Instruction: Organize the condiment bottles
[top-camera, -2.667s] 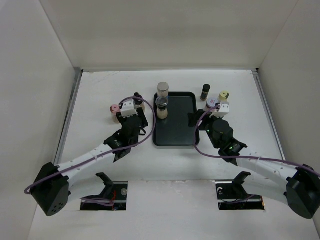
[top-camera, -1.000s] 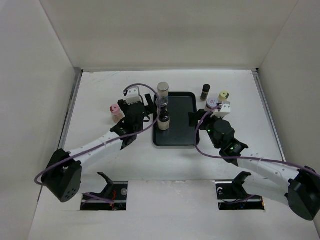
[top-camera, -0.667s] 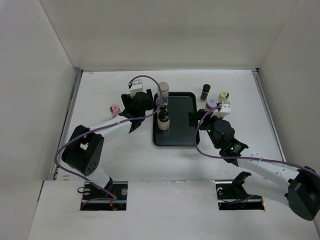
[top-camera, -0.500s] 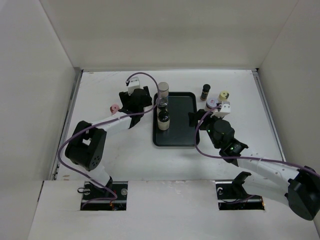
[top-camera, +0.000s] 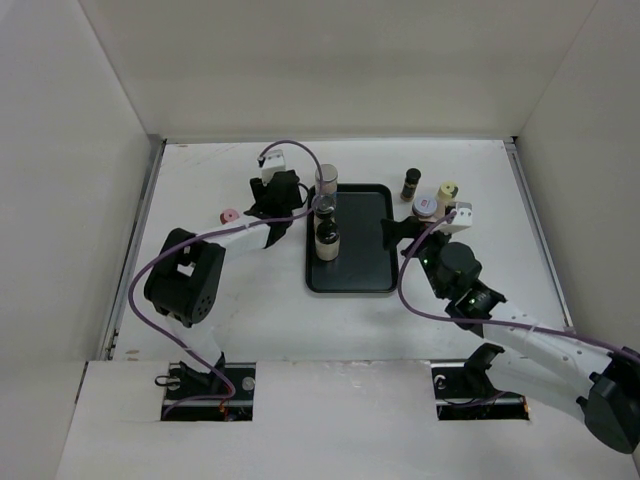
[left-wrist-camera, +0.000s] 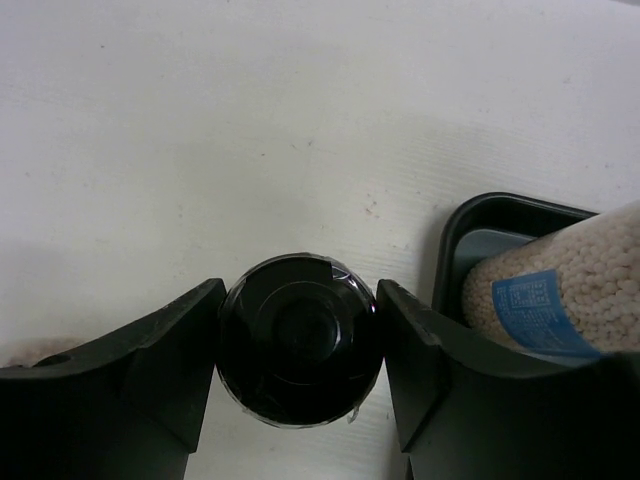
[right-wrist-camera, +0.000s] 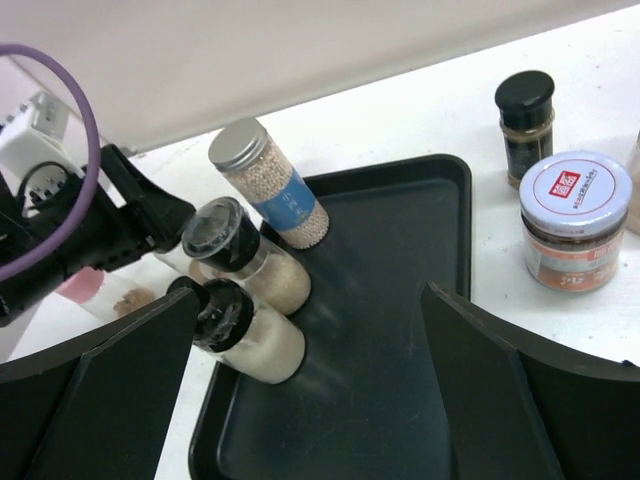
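My left gripper (top-camera: 290, 200) is shut on a black-capped bottle (left-wrist-camera: 298, 340) just left of the black tray (top-camera: 360, 250); from above the gripper hides that bottle. Three bottles stand along the tray's left side: a grey-capped one (top-camera: 326, 180) (right-wrist-camera: 265, 180), a clear-wrapped black-capped one (top-camera: 325, 207) and another black-capped one (top-camera: 326, 240). My right gripper (top-camera: 410, 228) (right-wrist-camera: 310, 400) is open and empty over the tray's right part. A dark bottle (top-camera: 411, 183), a purple-white-lidded jar (top-camera: 425, 206) and a pale yellow-capped bottle (top-camera: 448, 189) stand right of the tray. A pink-capped bottle (top-camera: 229, 215) stands at the left.
White walls close in the table at the back and on both sides. The left arm stretches along the table to the tray's left rim (left-wrist-camera: 450, 225). The right half of the tray floor (right-wrist-camera: 400, 330) is bare.
My left gripper has left the pink-capped bottle and moved back and right to the tray's left rim. A second black-capped bottle has appeared in the tray. My right gripper has risen slightly.
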